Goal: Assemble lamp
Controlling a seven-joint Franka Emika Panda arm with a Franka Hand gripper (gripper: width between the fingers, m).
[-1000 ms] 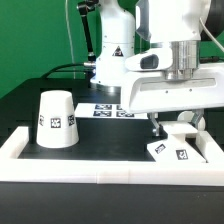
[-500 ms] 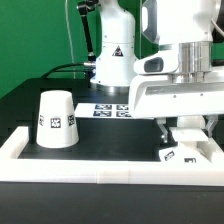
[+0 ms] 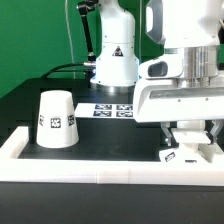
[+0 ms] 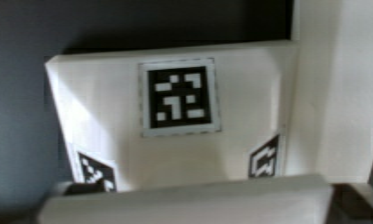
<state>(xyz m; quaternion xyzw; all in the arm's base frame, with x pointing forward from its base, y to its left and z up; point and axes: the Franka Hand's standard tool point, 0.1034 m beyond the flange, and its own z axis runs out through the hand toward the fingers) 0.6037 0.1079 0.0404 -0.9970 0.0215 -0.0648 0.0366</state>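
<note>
The gripper (image 3: 188, 134) hangs low over the base (image 3: 186, 153), at about 4 o'clock in the exterior view. Its fingers show below the wide body, and the jaws stand well apart on either side of the base's raised top. The wrist view looks down on the base (image 4: 172, 92), with its top tag square to the camera and a white strip (image 4: 339, 90), probably the wall, just beside it. A rounded white form (image 4: 183, 200) close to the lens is too blurred to name.

The base sits near the front wall (image 3: 100, 172). The shade (image 3: 57, 120) stands wide end down at 9 o'clock, well apart. The marker board (image 3: 110, 108) lies toward 12 o'clock. I cannot make out the bulb.

Nothing looks joined yet, so this seems to be the opening step of handling the base. The next move calls for getting the base flat and squared against the wall, then fetching the bulb and bringing its neck down upright.
</note>
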